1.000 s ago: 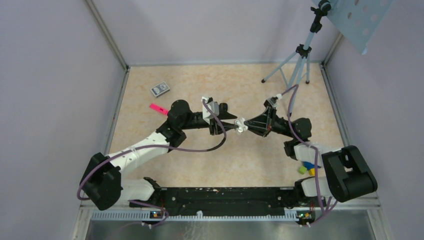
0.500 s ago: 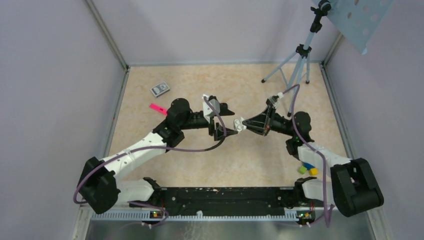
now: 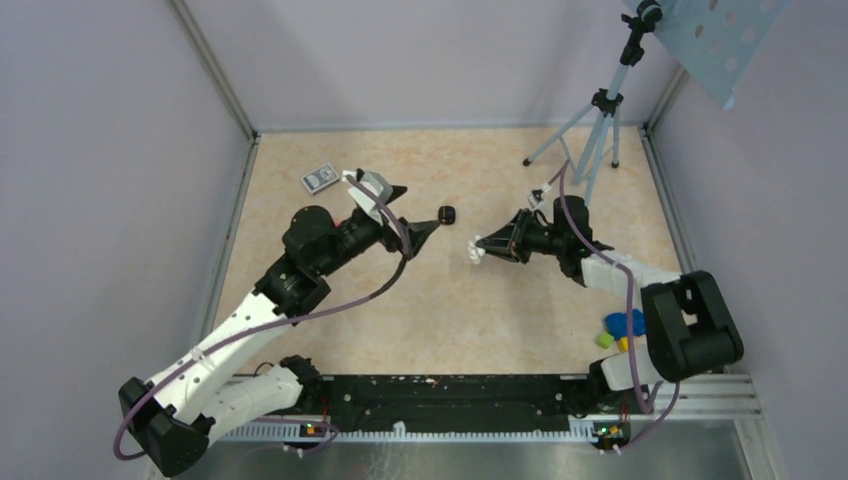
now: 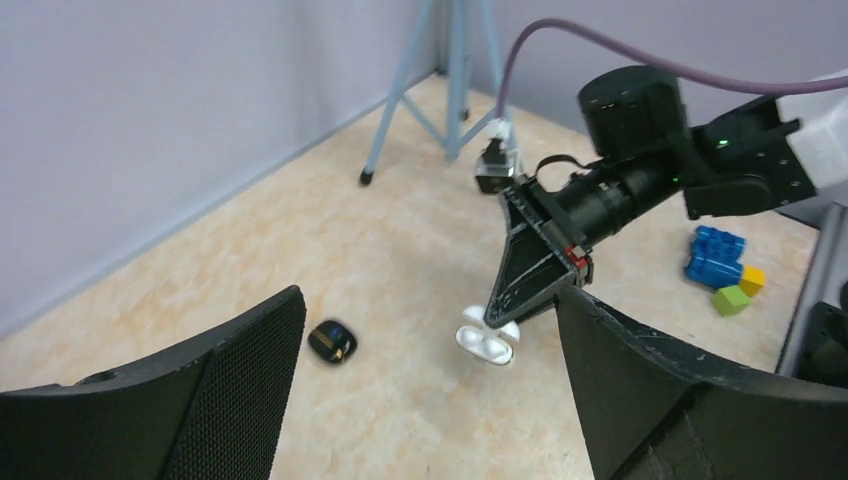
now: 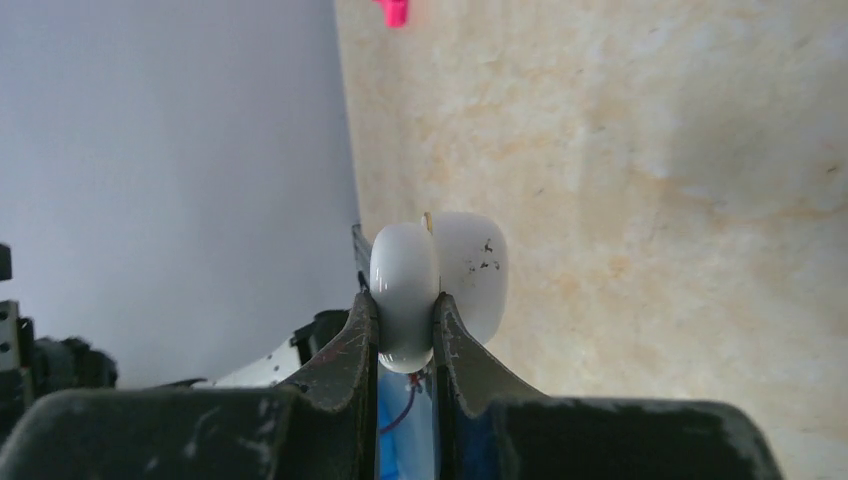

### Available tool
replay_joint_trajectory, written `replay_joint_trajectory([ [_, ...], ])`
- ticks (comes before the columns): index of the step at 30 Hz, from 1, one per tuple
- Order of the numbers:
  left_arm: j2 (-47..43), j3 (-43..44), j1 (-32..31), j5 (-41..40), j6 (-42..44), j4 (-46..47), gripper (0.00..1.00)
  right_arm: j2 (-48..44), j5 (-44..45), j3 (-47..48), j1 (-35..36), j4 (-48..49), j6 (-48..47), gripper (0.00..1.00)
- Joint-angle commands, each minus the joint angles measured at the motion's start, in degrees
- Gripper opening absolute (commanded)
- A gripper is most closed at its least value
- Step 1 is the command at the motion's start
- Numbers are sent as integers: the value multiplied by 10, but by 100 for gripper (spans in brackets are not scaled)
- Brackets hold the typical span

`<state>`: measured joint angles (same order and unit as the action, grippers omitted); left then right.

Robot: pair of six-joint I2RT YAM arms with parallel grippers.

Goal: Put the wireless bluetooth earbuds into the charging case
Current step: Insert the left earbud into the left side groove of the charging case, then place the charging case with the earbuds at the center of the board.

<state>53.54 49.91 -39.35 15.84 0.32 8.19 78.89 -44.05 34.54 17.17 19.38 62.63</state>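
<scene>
Charging case [image 5: 405,285], glossy rounded white

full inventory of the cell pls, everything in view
white glossy plastic charging case: 1, white, clamped in right gripper
small black rounded item: 1, black, on table between grippers
small rectangular box: 1, grey, table's far left
flat pink piece: 1, pink, table's left
toy blocks: small cluster, blue, green, yellow, near right
tripod: 1, pale blue, far right corner
perforated panel: 1, pale blue, atop tripod
left gripper: open, empty
right gripper: shut on case
</scene>
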Motion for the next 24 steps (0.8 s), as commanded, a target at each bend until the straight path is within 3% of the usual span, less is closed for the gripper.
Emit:
replay_joint_trajectory([
  [1,0,24,22,-117,-54,-95,99,60,54,68,5,-41,-81,0],
  [5,21,42,38,-105,-86,-145,99,95,89,71,5,-67,-110,0],
  [24,52,32,54,-51,-103,-111,99,105,145,-12,0,-89,-150,0],
])
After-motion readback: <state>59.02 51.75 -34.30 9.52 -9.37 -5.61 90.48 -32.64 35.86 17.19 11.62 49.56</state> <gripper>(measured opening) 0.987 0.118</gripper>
